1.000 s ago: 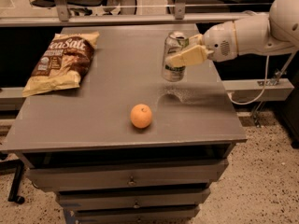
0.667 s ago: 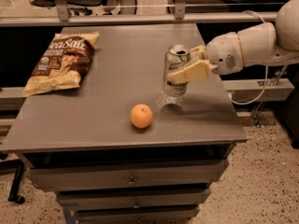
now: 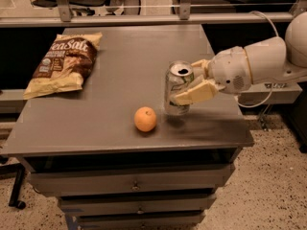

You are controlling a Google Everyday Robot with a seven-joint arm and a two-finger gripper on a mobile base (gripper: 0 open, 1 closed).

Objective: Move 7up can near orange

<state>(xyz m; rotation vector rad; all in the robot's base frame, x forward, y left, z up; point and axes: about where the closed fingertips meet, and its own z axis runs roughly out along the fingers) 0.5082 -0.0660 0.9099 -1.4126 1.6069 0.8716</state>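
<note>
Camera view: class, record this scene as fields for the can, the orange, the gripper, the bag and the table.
can: 7up can, upright, right of the orange, close but apart
orange: orange, near the table's front edge
gripper: gripper, reaching in from the right, shut on the can
bag: chip bag, lying flat at back left
table: table, grey top, drawers beneath

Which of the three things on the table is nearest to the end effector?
The 7up can: the end effector, reaching in from the right, grips it. The orange sits apart to its left, and the chip bag lies far left.
</note>
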